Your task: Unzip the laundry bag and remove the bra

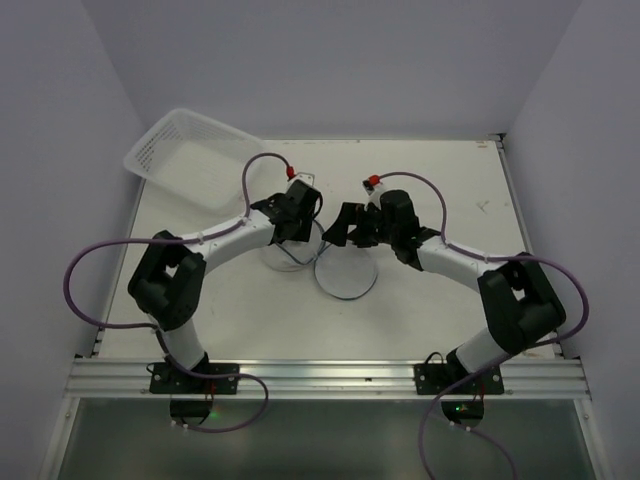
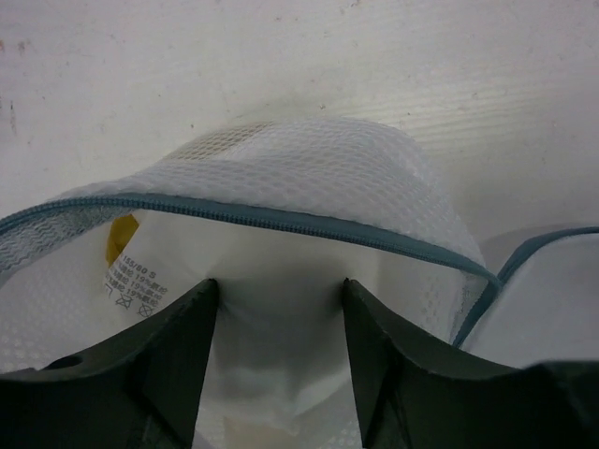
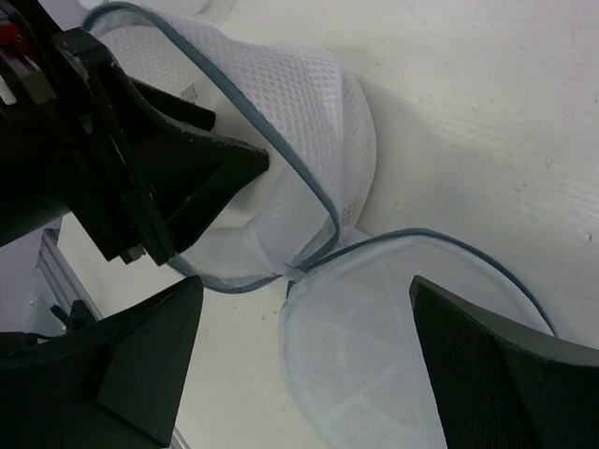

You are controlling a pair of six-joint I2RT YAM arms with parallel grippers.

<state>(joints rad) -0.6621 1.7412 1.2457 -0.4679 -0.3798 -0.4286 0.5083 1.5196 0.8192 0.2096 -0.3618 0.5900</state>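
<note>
1. The laundry bag (image 1: 345, 280) lies on the table (image 1: 450, 200) between the two arms. Its zipper (image 2: 281, 220) is already open, and its two halves lie side by side.
2. The left gripper (image 2: 281, 290) reaches into the domed half of the bag. Its jaws stand on each side of a lump of white cloth with a tag (image 2: 136, 290) beside it. This is most likely the bra (image 2: 281, 337). They do not pinch it tight yet.
3. The right gripper (image 3: 307, 281) hangs wide open over the other half of the bag, holding nothing.
4. So the step is grabbing the bra. Next, the left jaws need to squeeze only the cloth, not the mesh, then lift it out of the bag.
</note>
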